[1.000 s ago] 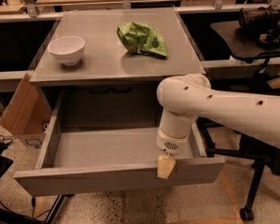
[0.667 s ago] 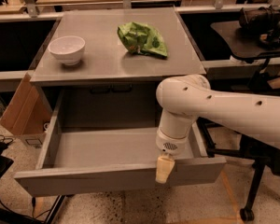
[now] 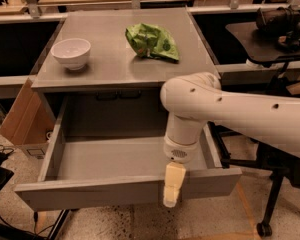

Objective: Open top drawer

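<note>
your gripper (image 3: pixel 173 186) hangs over the front lip of the top drawer (image 3: pixel 90 193), already pulled far out beneath the desk (image 3: pixel 115 69), its long front running crosswise; grip state can't be told.

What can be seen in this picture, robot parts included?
top drawer: one, grey, pulled out of the cabinet.
cabinet top: one, grey, above the drawer.
bowl: one, white, left side of the cabinet top.
crumpled bag: one, green, towards the back of the cabinet top, right of the bowl.
cardboard box: one, brown, left of the cabinet.
black tabletop: one, right of the cabinet.
robot arm: one, white, reaching in from the right.
gripper: one, beige, at the drawer's front edge.
</note>
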You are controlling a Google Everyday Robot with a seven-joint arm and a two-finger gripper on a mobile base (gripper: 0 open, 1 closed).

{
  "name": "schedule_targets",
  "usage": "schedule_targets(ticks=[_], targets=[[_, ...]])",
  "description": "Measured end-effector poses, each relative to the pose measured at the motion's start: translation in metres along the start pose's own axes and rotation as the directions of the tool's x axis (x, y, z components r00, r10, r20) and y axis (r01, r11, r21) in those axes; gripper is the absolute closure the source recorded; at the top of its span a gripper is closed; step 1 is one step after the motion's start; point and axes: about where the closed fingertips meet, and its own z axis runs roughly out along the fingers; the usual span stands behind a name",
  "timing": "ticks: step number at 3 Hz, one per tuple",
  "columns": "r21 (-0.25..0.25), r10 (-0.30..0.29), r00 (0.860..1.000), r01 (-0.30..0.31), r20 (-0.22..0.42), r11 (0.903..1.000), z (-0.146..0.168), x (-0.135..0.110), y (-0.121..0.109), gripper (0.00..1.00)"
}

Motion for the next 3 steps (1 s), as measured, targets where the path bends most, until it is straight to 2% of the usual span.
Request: schedule_targets(ticks=[1, 2, 3], targets=[[0.025, -0.011, 0.998, 0.012, -0.062, 0.9996, -0.03, -0.008, 0.014, 0.0], [0.12, -0.04, 0.993, 0.054, -0.114, 0.9913, -0.078, -0.014, 0.018, 0.02], [0.253, -0.104, 0.989, 0.129, -0.109, 0.9589, -0.113, 0.005, -0.019, 0.27]])
